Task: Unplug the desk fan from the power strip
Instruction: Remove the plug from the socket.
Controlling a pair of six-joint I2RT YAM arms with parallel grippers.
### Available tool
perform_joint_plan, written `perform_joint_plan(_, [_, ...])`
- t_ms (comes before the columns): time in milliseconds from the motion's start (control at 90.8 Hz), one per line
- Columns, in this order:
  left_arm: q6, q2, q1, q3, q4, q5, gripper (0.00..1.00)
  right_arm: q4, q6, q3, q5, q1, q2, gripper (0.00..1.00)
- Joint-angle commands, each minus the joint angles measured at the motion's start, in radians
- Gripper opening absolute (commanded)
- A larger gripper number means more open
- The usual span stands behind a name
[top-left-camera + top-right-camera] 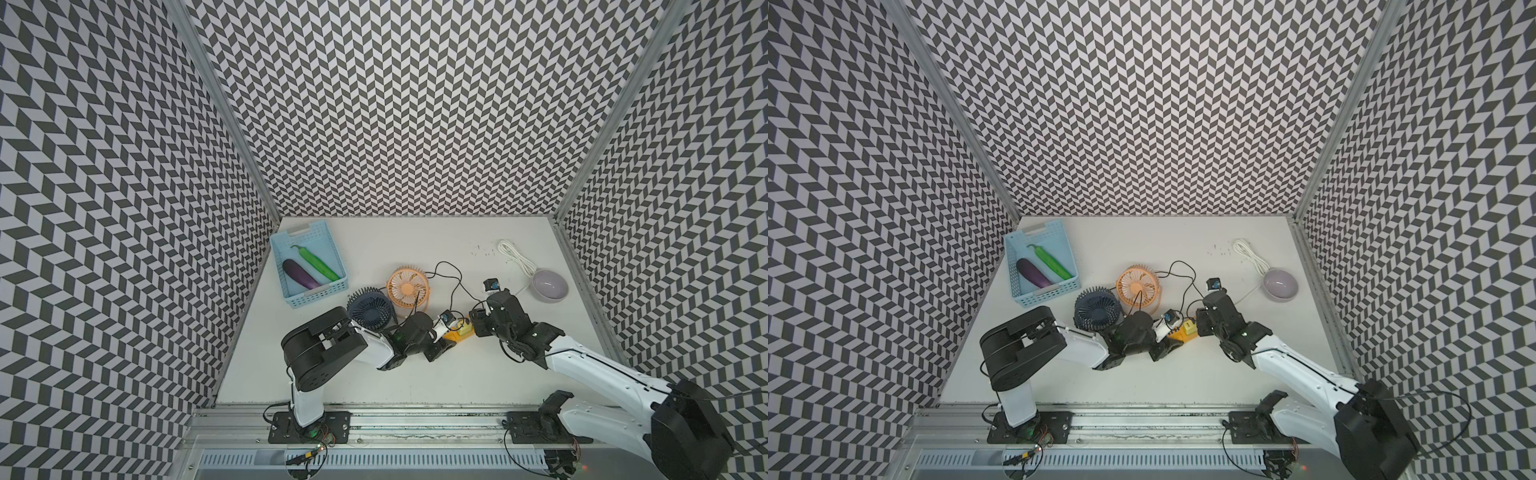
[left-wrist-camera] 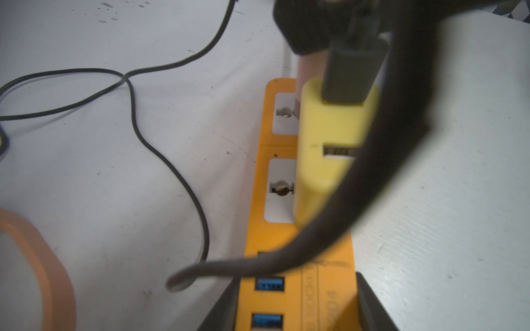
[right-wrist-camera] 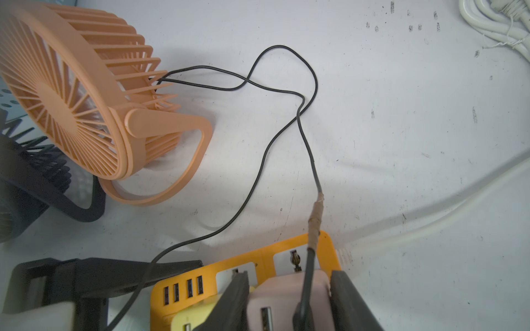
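Step in hand: the pull. Your right gripper [image 3: 289,303] is clamped on the pink adapter [image 3: 284,286], which sits on the strip [image 3: 258,253] beneath its fingers. Your left gripper [image 2: 298,306] grasps the strip's USB end. Next, lift straight off while the strip stays pinned. Only the right wrist view traces the taped cord [image 3: 304,137] to the orange fan [image 3: 71,94].

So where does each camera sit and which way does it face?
Both top views: high over the front edge, looking down at the table; left arm and right arm show.
Left wrist: on the left arm, looking along the power strip; left gripper shut on it.
Right wrist: on the right arm, facing the orange fan; right gripper shut on the pink adapter.
Shared: both wrist views show the power strip and yellow adapter.
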State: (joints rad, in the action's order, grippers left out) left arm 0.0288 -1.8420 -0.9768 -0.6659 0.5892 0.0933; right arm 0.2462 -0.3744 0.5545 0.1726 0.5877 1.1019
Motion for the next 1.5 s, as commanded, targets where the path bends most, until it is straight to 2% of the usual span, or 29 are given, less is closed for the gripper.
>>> perform_joint_plan(0, [-0.021, -0.025, 0.004, -0.015, -0.035, -0.022, 0.18, -0.067, -0.061, 0.034, -0.11, -0.085, -0.035, 0.21])
perform_joint_plan(198, [-0.02, -0.029, 0.004, -0.018, -0.038, -0.021, 0.18, -0.095, -0.062, 0.022, -0.185, -0.103, -0.035, 0.2])
perform_joint_plan(375, [-0.02, -0.033, 0.004, -0.024, -0.043, -0.019, 0.18, -0.098, -0.04, 0.048, -0.051, 0.053, -0.005, 0.19])
perform_joint_plan(551, [-0.02, -0.04, 0.004, -0.035, -0.053, -0.019, 0.15, -0.094, -0.029, 0.061, -0.015, 0.103, 0.003, 0.19])
perform_joint_plan(650, [-0.02, -0.042, 0.004, -0.035, -0.055, -0.021, 0.15, -0.054, -0.051, 0.076, 0.058, 0.084, -0.008, 0.19])
perform_joint_plan(782, [-0.02, -0.037, 0.004, -0.031, -0.056, -0.023, 0.15, -0.071, -0.075, 0.05, -0.126, -0.102, -0.038, 0.19])
perform_joint_plan(826, [-0.02, -0.036, 0.004, -0.031, -0.057, -0.024, 0.15, -0.083, -0.072, 0.043, -0.16, -0.127, -0.043, 0.19])
perform_joint_plan(925, [-0.018, -0.039, 0.004, -0.035, -0.057, -0.02, 0.15, -0.087, -0.063, 0.048, -0.207, -0.11, -0.026, 0.19])
perform_joint_plan(1013, [-0.019, -0.043, 0.004, -0.04, -0.06, -0.02, 0.15, -0.088, -0.053, 0.065, -0.071, 0.03, -0.004, 0.19])
perform_joint_plan(1113, [-0.018, -0.045, 0.004, -0.04, -0.062, -0.018, 0.15, -0.083, -0.049, 0.078, -0.022, 0.089, 0.015, 0.19])
perform_joint_plan(1245, [-0.017, -0.043, 0.003, -0.039, -0.065, -0.021, 0.15, -0.066, -0.049, 0.078, 0.05, 0.079, -0.014, 0.19])
perform_joint_plan(1366, [-0.017, -0.042, 0.003, -0.039, -0.064, -0.024, 0.15, -0.07, -0.058, 0.071, 0.035, 0.038, -0.038, 0.19])
perform_joint_plan(1487, [-0.02, -0.035, 0.003, -0.031, -0.06, -0.028, 0.15, -0.095, -0.073, 0.065, -0.031, -0.055, -0.053, 0.2])
